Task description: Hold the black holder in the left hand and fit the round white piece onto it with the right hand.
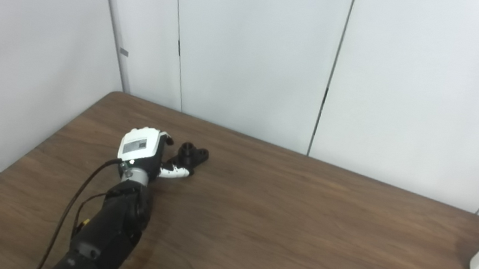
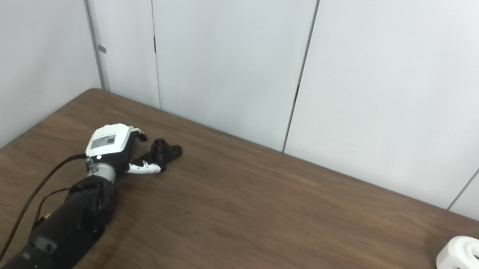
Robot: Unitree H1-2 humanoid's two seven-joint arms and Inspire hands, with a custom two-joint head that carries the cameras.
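— Brown wooden table [image 2: 254, 230], grey wall panels [image 2: 232, 49] behind. Where's the black holder [image 2: 163, 150]?
— Far left, by the left hand [image 2: 112, 147]; its thumb touches it, whether it grips, I cannot tell.
— And the round white piece [image 2: 470, 266]?
— Far right, well apart.

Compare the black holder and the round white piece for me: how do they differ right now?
The black holder is dark and looks smaller; the round white piece is white and chunkier. The holder sits far left at the left hand; the white piece lies alone, far right. Both rest on the table and show round holes.
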